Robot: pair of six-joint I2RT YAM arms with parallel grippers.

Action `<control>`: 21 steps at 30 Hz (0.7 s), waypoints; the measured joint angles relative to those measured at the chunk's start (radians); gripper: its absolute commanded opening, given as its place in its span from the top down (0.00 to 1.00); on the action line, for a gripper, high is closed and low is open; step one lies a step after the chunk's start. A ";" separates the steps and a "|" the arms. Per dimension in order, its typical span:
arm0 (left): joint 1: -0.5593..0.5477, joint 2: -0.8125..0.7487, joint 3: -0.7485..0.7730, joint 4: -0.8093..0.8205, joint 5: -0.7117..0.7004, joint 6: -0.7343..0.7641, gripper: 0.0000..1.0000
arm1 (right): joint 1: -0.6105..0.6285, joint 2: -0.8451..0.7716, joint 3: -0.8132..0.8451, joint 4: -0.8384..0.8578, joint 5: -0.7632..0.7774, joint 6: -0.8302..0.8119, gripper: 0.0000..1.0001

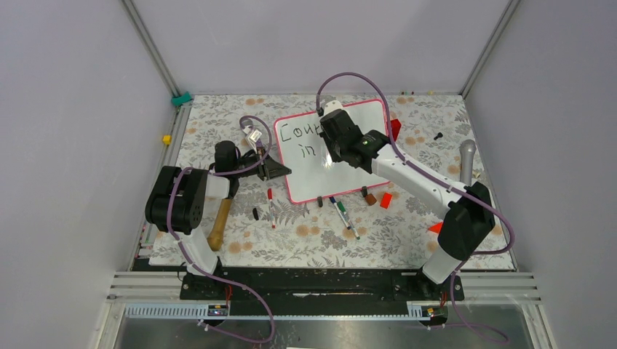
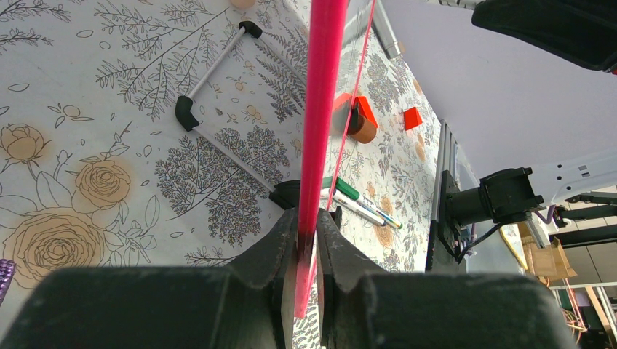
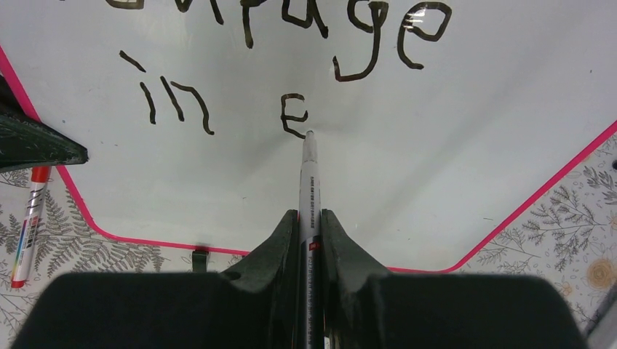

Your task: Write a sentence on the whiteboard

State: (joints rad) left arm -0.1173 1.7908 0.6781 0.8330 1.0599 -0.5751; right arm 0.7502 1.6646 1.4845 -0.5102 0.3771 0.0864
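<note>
The whiteboard point(image 1: 313, 180), white with a pink frame, lies on the floral table at centre. My left gripper point(image 1: 280, 169) is shut on its left edge; in the left wrist view the pink frame point(image 2: 320, 109) runs edge-on between the jaws of that gripper point(image 2: 308, 233). My right gripper point(image 3: 311, 218) is shut on a grey marker point(image 3: 310, 174), whose tip touches the board just below a letter "E" point(image 3: 294, 116). The sentence point(image 3: 364, 29) reads "Courage" on the top line and "in E" beneath. From above, the right gripper point(image 1: 333, 149) hides the end of the lettering point(image 1: 295, 133).
Loose markers lie below the board: a red one point(image 1: 271, 207), a green one point(image 1: 343, 214). A red block point(image 1: 385, 200) and a brown block point(image 1: 370, 198) sit nearby. A wooden-handled tool point(image 1: 218, 222) lies left, a grey microphone-like object point(image 1: 467, 161) right.
</note>
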 measured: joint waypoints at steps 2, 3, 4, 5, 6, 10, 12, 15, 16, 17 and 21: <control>0.000 0.000 0.000 0.000 0.000 0.000 1.00 | 0.000 0.000 0.001 0.000 0.006 0.000 1.00; 0.000 0.000 0.000 0.000 0.000 0.000 1.00 | 0.000 0.000 0.001 0.000 0.007 0.000 1.00; 0.000 0.000 0.000 0.000 0.000 0.000 1.00 | 0.000 0.000 0.001 0.000 0.008 0.000 1.00; 0.000 0.000 0.000 0.000 0.000 0.000 1.00 | 0.000 0.000 0.002 0.000 0.007 0.000 1.00; 0.000 0.000 0.000 0.000 0.000 0.000 1.00 | 0.000 0.000 0.003 0.000 0.007 0.000 1.00; 0.000 0.000 0.000 0.000 0.000 0.000 1.00 | 0.000 0.001 0.013 0.000 0.007 0.000 1.00; 0.000 0.000 0.000 0.000 0.000 0.000 1.00 | 0.000 0.002 0.022 0.000 0.008 0.000 1.00; 0.000 0.000 0.000 0.000 0.000 0.000 1.00 | -0.001 0.004 0.034 0.000 0.009 -0.001 1.00; 0.000 0.000 0.000 0.000 0.000 0.000 1.00 | -0.001 0.005 0.037 0.000 0.014 -0.002 1.00; 0.000 0.000 0.000 0.000 0.000 0.000 1.00 | -0.002 0.006 0.039 0.001 0.020 -0.002 1.00; 0.000 0.000 0.000 0.000 0.000 0.000 1.00 | -0.005 0.011 0.040 0.001 0.031 -0.003 1.00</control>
State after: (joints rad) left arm -0.1173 1.7908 0.6781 0.8330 1.0599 -0.5755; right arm 0.7456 1.6756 1.5249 -0.5095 0.4084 0.0834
